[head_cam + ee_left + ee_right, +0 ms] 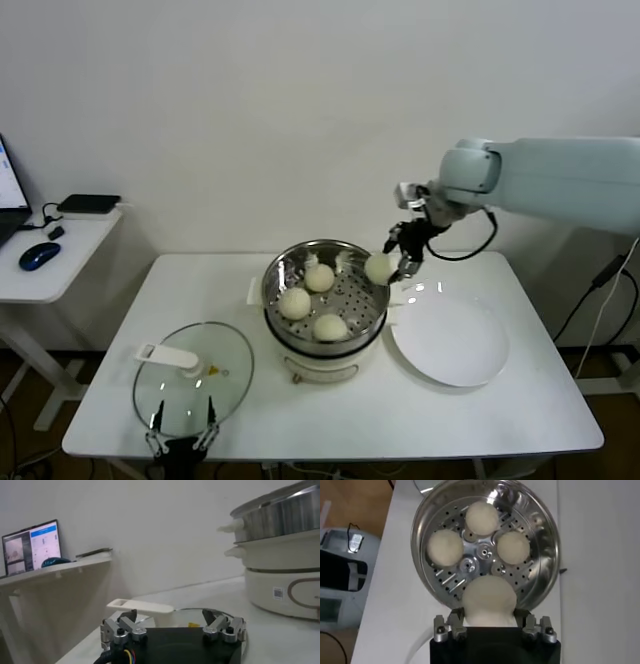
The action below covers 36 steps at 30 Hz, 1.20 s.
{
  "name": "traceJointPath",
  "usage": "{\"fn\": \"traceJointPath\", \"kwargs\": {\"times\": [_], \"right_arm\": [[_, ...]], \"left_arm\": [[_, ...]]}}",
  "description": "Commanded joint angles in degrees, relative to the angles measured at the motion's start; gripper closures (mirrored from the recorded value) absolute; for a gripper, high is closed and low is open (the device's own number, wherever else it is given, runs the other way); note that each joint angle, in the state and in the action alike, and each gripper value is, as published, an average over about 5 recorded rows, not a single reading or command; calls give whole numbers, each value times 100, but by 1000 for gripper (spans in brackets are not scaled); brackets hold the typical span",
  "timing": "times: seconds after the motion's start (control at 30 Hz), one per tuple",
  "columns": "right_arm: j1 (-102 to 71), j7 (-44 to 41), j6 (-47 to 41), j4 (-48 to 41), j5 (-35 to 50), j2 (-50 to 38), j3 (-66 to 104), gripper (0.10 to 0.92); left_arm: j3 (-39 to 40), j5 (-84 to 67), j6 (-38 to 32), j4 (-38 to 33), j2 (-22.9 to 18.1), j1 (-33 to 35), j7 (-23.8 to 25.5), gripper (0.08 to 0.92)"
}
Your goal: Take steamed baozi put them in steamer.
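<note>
your right hand (392, 262) is closed on the fourth baozi (379, 267), carrying it in the air just over the right rim of the steamer (277, 271). in the right wrist view the bun (489, 600) sits between the two fingers (456, 616), bulging above them, with the perforated floor showing beyond it.

three baozi already lie in the basket: one toward the back (319, 277), one on the left (294, 302), one at the front (330, 327). the bare patch of floor is on the side nearest your hand, so that looks like the spot for this last one.

treat the bun as light and soft. judging from its smooth, doughy dome, it will dent or tear if squeezed hard, and the skin may cling to the pads when you let go. the hold across the widest part, as you have it now, seems right; keep the pressure gentle and lower it close to the floor before releasing, since a drop could send it rolling against its neighbours.

the white plate (455, 350) on the worktop (520, 410) beside the steamer holds no buns. your left hand (182, 437) is parked low at the front edge, fingers apart and gripping nothing, near the glass lid (200, 385).
</note>
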Motion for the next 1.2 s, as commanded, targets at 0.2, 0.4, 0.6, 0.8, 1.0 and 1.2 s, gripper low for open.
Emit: {"fn": "traceJointPath", "kwargs": {"times": [0.2,0.4,0.6,0.8,1.0,1.2], "right_arm": [[-1599,539,-277,-681,-401,796,605,364],[-1897,532,-269,-889,-655,924,692,364],[-1901,560,-271,-992,-695,988,730,364],[-1514,585,-275,-832,-245,902,791,298],[-321,-93,-34,-432,312,559,257,209],[65,994,80,175,542,-287,242,203]], "left_arm": [[-106,-72,5,61,45,-31,2,177],[-112,-66,-13,68,24,-40,-9,177],[-113,-73,-27,59,16,-45,-20,177],[-116,-73,-26,22,17,-26,-19,177],[-147,-85,12,-75,23,6,-9,177],[-109,-66,20,-112,2,36,-12,177]]}}
